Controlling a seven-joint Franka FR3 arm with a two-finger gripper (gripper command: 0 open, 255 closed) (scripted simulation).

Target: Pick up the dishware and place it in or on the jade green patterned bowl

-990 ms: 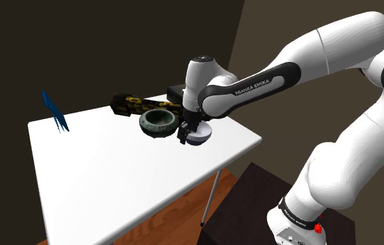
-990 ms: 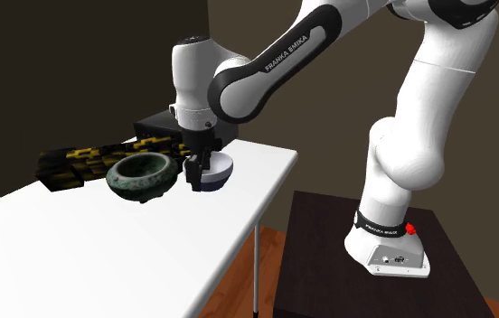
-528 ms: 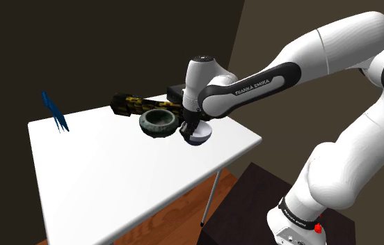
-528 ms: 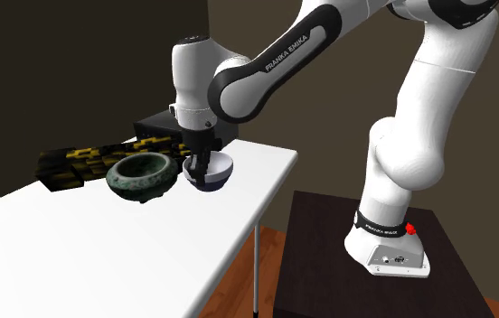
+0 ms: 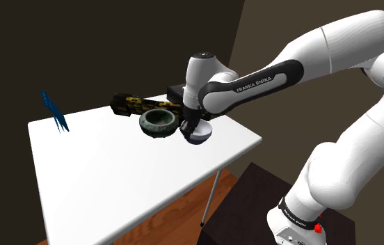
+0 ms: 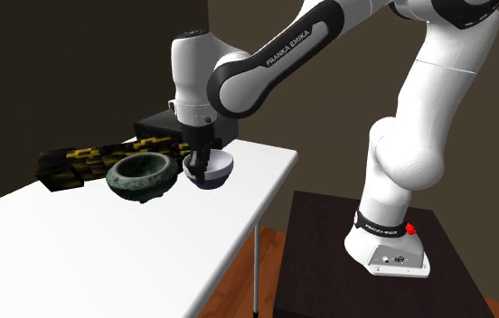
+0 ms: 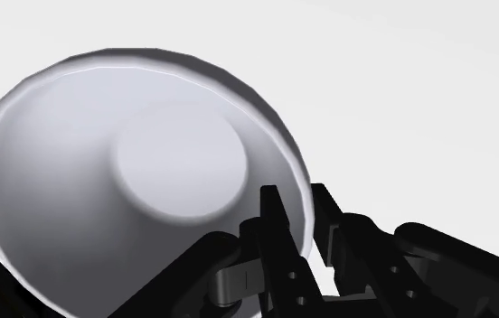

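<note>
A small white bowl [image 5: 202, 133] [image 6: 215, 170] [image 7: 139, 163] sits near the table's edge on the shoulder view's right, beside the dark green patterned bowl [image 5: 158, 122] [image 6: 143, 174]. My black gripper [image 5: 188, 129] [image 6: 199, 169] [image 7: 300, 237] comes straight down onto the white bowl's rim on the side facing the green bowl. It is shut on that rim, one finger inside the bowl and one outside. The two bowls stand close together; I cannot tell whether they touch.
The white table [image 5: 114, 174] [image 6: 103, 253] also carries a black-and-yellow patterned box [image 5: 130, 104] [image 6: 74, 163], a black box [image 5: 175, 90] [image 6: 157, 125] behind the arm, and a thin blue object [image 5: 53, 110] at the far corner. The dark stand [image 6: 374, 289] is beside the table.
The fingers, open around the white bowl's rim a second ago, have shut on it. The arm has hardly moved and the green bowl stays put.
</note>
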